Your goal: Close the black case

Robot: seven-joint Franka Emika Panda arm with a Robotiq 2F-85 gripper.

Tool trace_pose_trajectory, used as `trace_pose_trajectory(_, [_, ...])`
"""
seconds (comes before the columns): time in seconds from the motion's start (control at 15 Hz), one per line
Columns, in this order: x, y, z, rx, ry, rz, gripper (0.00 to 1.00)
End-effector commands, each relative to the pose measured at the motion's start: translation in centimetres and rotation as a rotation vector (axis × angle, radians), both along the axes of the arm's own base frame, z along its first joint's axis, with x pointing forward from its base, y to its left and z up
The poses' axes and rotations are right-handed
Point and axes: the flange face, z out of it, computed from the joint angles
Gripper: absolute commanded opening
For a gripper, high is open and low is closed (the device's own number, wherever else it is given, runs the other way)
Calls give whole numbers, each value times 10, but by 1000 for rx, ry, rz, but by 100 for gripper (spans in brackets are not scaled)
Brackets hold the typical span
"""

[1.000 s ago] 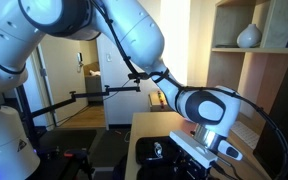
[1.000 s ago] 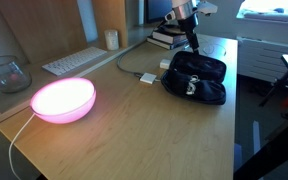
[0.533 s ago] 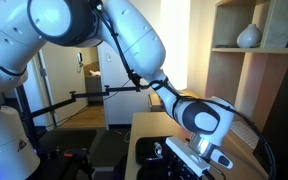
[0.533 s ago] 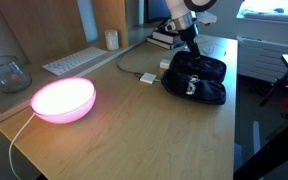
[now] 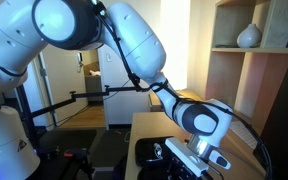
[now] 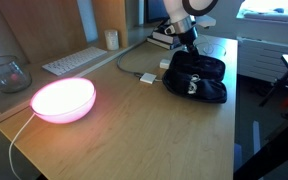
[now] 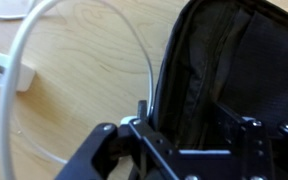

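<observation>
The black case (image 6: pixel 196 77) lies on the wooden desk (image 6: pixel 134 120), its two halves spread, with a small pale item (image 6: pixel 189 88) showing near its front. My gripper (image 6: pixel 189 45) is at the case's far end, pointing down onto it. In the wrist view the case (image 7: pixel 234 60) fills the right side, and its upright edge stands between my two fingers (image 7: pixel 194 140). The fingers are wide apart and do not clamp it. In an exterior view the gripper (image 5: pixel 199 158) is low over the desk, and the case is partly in view beside it.
A white cable (image 7: pixel 94 40) and small white block (image 6: pixel 149 77) lie just beside the case. A glowing pink lamp (image 6: pixel 64 98), a keyboard (image 6: pixel 74 60) and a glass bowl (image 6: pixel 4 72) sit further along the desk. Dark equipment (image 6: pixel 169 38) stands behind the gripper.
The gripper has dropped lower onto the far end of the case and the wrist has turned. In the last half second it has hardly moved.
</observation>
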Motion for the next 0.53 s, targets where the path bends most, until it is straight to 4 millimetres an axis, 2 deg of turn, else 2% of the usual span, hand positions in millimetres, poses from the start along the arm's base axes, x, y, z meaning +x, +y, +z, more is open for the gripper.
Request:
trace_pose_trajectory(0.0, [5,6,12,-24,-5,14,35])
trace_pose_trajectory(0.27, [8,20,31,-44,-31,46,4])
trace_pose_trajectory(0.4, [10,27,44,-53,-45,66,1])
trace_pose_trajectory(0.47, [11,32,51,-62,-56,72,4])
